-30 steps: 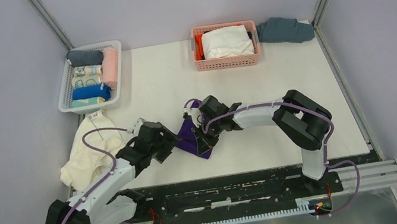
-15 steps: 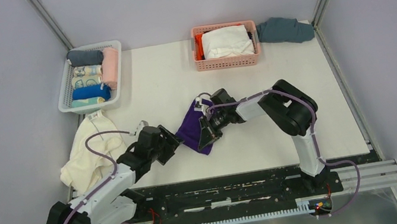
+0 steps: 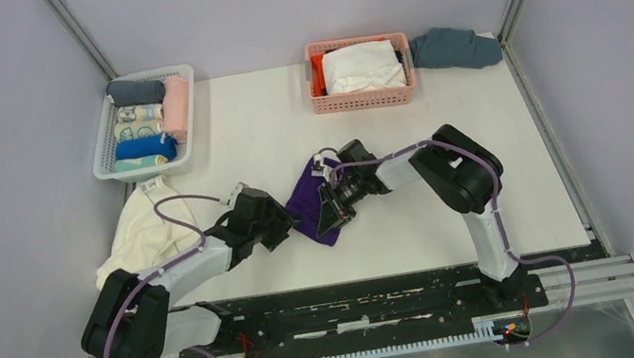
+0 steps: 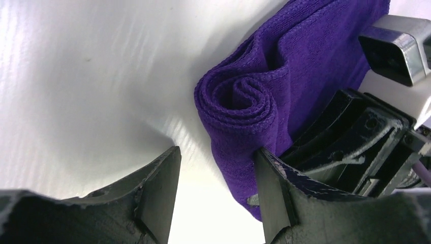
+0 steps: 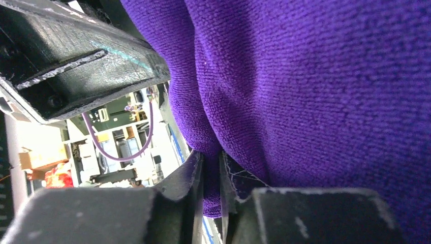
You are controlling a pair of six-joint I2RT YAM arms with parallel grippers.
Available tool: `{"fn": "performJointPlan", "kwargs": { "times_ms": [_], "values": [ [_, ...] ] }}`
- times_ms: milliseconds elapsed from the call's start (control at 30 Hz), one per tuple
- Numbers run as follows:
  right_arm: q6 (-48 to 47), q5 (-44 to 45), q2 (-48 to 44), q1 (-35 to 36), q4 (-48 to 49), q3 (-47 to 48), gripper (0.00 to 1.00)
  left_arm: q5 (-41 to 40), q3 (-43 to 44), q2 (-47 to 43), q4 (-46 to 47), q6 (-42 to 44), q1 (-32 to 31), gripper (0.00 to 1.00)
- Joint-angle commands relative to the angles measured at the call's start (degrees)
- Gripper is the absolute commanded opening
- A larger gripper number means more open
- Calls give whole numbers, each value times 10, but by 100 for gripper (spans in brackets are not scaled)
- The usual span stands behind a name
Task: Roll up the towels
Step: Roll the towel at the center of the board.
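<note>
The purple towel (image 3: 305, 200) lies mid-table, its near end wound into a loose roll (image 4: 243, 99). My left gripper (image 3: 286, 226) stands open at that roll's end (image 4: 216, 152); the right finger (image 4: 272, 193) touches the cloth, and the left finger is clear of it. From the other side, my right gripper (image 3: 327, 218) is shut on a fold of the purple towel (image 5: 315, 76), with cloth pinched between its nearly closed fingers (image 5: 211, 158). Its body (image 4: 356, 132) shows just behind the roll. The cream-white towel (image 3: 145, 240) lies crumpled at the table's left edge.
A white basket (image 3: 189, 98) of several rolled towels stands at the back left. At the back centre, a pink basket (image 3: 365, 102) holds white and orange cloth, with a teal-grey cloth (image 3: 456, 46) beside it. The left arm's cable arcs over the cream-white towel.
The right arm shifted only a little with the purple towel. My left gripper came forward to the roll's end, and its jaws narrowed a little.
</note>
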Motion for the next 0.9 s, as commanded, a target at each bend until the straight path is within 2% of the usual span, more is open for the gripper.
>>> {"fn": "performJointPlan", "kwargs": {
  "times_ms": [0, 233, 367, 467, 700, 867],
  "values": [
    [-47, 57, -45, 0, -24, 14, 25, -14, 31, 41, 9, 24, 0, 62],
    [-149, 204, -142, 27, -140, 15, 46, -31, 45, 89, -7, 15, 0, 62],
    [-216, 340, -200, 64, -200, 19, 53, -28, 50, 112, -7, 11, 0, 62],
    [-254, 460, -237, 112, -209, 10, 58, -23, 54, 124, -5, 11, -1, 63],
    [-310, 633, -272, 198, -149, -23, 60, -20, 56, 130, -8, 10, 0, 63],
    [-335, 677, -291, 234, -92, -52, 56, -17, 57, 132, -6, 10, 0, 63]
  ]
}}
